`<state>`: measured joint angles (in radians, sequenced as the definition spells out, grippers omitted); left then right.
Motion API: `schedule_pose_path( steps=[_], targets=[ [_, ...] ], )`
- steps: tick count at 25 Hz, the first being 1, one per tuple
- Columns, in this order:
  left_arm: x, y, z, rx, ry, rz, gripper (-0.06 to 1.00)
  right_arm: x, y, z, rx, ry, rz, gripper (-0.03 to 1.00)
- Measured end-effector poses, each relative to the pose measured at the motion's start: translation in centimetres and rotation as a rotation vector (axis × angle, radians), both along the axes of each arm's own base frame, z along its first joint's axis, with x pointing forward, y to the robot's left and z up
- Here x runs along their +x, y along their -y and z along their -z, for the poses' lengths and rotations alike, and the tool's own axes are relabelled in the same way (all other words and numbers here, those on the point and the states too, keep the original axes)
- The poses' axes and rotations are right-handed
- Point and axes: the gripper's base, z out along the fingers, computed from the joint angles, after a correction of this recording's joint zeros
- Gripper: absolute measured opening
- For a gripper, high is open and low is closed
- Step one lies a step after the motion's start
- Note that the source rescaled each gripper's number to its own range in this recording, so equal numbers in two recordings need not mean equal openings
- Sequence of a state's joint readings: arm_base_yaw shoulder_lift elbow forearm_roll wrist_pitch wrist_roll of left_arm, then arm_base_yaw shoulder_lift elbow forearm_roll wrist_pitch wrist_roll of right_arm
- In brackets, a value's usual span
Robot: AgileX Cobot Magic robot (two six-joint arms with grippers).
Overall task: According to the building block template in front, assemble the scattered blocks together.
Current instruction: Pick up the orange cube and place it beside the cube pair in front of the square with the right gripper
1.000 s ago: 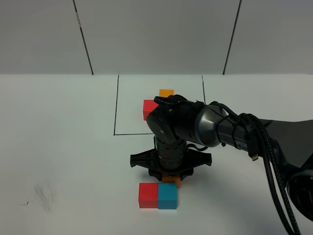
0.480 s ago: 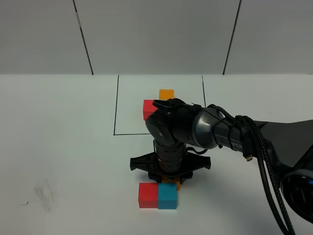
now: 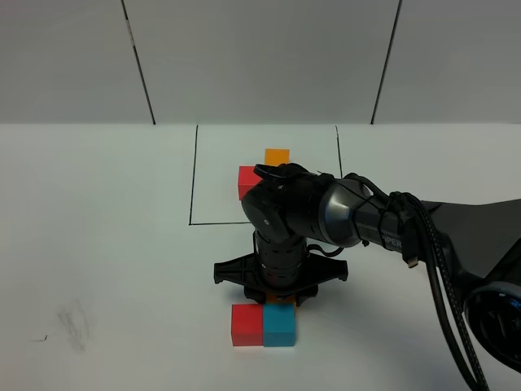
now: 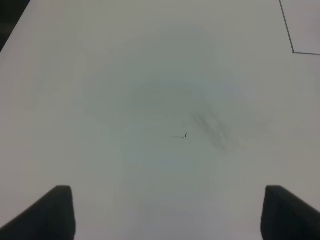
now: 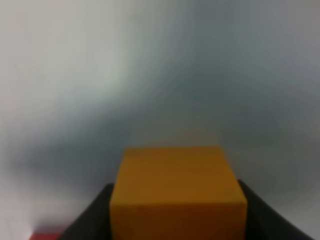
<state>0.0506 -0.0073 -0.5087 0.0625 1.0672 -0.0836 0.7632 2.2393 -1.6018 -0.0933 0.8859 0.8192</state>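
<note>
Exterior high view: right gripper (image 3: 281,300) pointing straight down over the white table (image 3: 106,244), closed on the orange cube (image 3: 286,300), only a sliver of it showing under the black wrist. Directly in front of that, toward the camera, red cube (image 3: 247,324) and blue cube (image 3: 279,326) side by side, touching. Orange one just behind the blue, right at its back edge; can't tell if it's touching. Farther back, building block template (image 3: 264,173) inside the black-line rectangle (image 3: 194,175), half hidden by the arm, only its red and orange showing.

Left wrist view: left gripper (image 4: 165,212) wide open, holding nothing, dark fingertips (image 4: 55,210) far apart over bare table with a grey smudge (image 4: 212,130).

Right wrist view: blurry, orange cube (image 5: 177,192) squeezed between the two dark fingers (image 5: 90,220), strip of red at the edge.
</note>
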Motion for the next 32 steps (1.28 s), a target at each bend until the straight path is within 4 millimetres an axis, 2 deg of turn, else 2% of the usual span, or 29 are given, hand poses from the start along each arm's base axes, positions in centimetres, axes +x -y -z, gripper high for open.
schedule_pose_path(
  steps=[32],
  targets=[
    [0.0, 0.0, 0.0, 0.0, 0.0, 0.0, 0.99, -0.09, -0.18, 0.2, 0.01, -0.012, -0.081, 0.24]
  ],
)
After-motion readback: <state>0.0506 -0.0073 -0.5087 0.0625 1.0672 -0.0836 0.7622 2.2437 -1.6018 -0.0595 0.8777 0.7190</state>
